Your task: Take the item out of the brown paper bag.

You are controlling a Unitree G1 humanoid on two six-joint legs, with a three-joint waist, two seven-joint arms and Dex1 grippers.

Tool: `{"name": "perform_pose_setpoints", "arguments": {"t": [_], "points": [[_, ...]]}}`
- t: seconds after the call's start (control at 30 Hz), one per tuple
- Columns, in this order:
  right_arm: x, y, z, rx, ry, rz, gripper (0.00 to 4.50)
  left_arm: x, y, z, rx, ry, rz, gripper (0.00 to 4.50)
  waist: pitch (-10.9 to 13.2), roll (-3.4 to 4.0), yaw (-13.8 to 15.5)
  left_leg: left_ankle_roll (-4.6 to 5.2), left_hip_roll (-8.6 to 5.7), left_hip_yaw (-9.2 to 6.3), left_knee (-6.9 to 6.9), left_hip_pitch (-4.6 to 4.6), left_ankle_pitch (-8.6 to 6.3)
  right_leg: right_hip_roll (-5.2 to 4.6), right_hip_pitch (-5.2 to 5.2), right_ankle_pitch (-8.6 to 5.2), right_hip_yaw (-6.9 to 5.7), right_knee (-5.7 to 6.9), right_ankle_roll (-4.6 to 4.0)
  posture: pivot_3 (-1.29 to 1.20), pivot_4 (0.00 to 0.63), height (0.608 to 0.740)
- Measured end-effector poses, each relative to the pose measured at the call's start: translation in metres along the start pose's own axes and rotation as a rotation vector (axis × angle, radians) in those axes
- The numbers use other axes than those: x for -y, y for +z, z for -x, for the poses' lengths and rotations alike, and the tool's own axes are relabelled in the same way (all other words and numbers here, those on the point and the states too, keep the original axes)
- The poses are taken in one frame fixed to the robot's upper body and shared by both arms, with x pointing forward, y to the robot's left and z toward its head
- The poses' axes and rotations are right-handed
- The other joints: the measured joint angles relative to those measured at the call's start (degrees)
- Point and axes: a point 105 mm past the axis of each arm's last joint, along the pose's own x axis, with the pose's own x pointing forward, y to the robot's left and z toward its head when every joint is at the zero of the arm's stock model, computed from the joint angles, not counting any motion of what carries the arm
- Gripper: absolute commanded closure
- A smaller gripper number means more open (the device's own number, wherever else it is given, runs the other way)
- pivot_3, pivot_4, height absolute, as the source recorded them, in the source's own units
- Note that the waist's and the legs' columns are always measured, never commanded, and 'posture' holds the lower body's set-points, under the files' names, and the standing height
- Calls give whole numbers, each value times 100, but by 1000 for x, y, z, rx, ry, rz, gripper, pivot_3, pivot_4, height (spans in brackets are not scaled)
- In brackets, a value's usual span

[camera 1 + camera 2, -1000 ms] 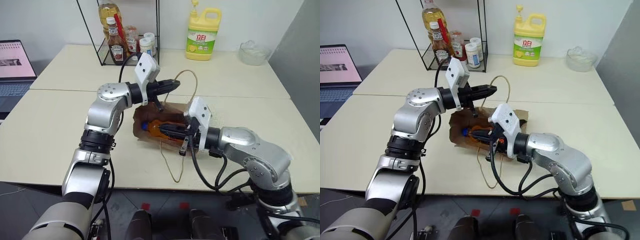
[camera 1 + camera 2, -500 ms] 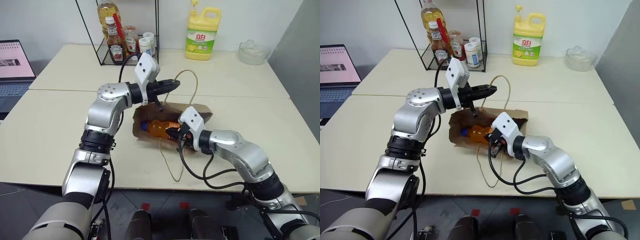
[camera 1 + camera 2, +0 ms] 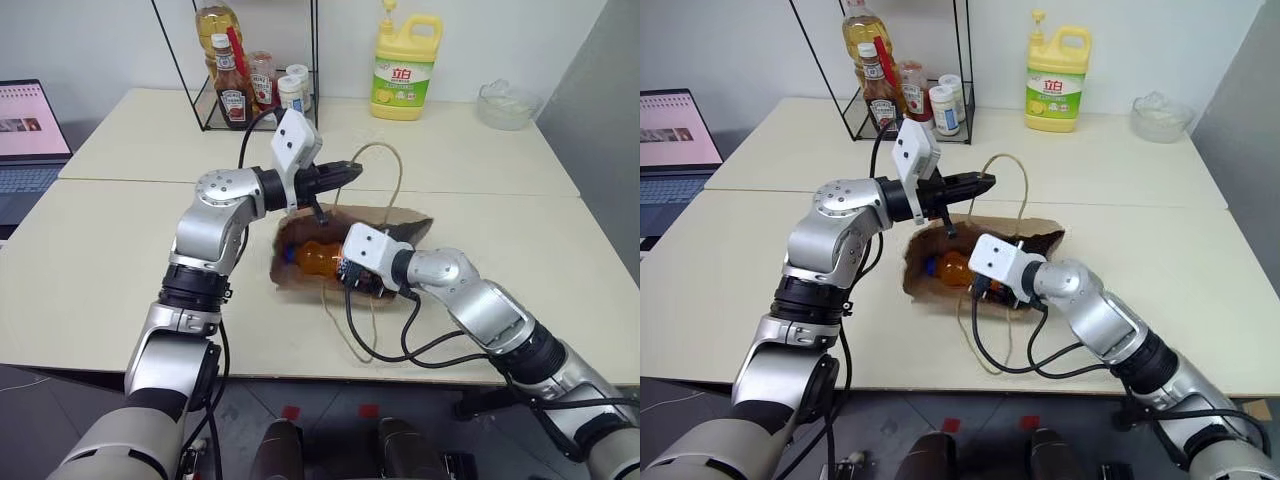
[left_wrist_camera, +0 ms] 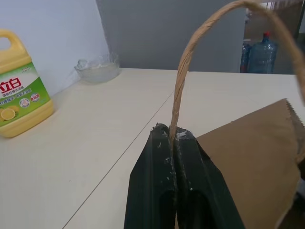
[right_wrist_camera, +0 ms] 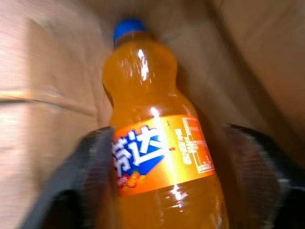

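Cream bench (image 3: 90, 240) at frame centre: twine handle (image 4: 190, 57) being pinched by left gripper (image 3: 352, 168); right gripper (image 5: 176, 157) being spread wide astride the bottle (image 5: 152, 143).

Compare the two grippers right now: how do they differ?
The left gripper is shut on the bag's twine handle, holding it up; the right gripper is open, its fingers either side of the soda bottle. The left points level above the bag; the right angles down into its mouth. Both work on the same bag.

On your far bench (image 3: 470, 160) stand a yellow detergent jug (image 3: 406, 67), a wire rack (image 3: 240, 60) of sauce bottles (image 3: 232, 90), and a glass bowl (image 3: 508, 105); a laptop (image 3: 28, 135) sits far left.
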Motion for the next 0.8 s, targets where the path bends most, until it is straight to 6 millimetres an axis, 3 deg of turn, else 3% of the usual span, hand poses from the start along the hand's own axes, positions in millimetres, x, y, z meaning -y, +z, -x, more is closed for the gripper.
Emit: {"name": "perform_pose_setpoints", "arguments": {"t": [0.2,0.43,0.6,0.8], "points": [[1,-21,-4,-107,24,94,18,1,0,-3,8,0,6,4500,0,0,6,0,0,0,0,0,0,-1,0,0,0,0,0,0,150,740],[2,-22,-7,-126,48,171,18,1,0,-3,9,5,7,4500,0,0,5,0,0,-1,0,2,0,-1,1,0,-1,0,0,0,150,740],[4,-23,-10,-114,46,172,1196,2,1,-3,11,6,3,4500,0,0,1,-1,0,-1,1,2,1,-1,1,0,-1,2,0,0,150,740],[4,-25,-7,-93,65,156,1246,2,2,-2,13,7,-2,4500,0,0,4,-1,0,-1,0,1,1,-1,1,0,-2,1,0,0,150,740]]}}
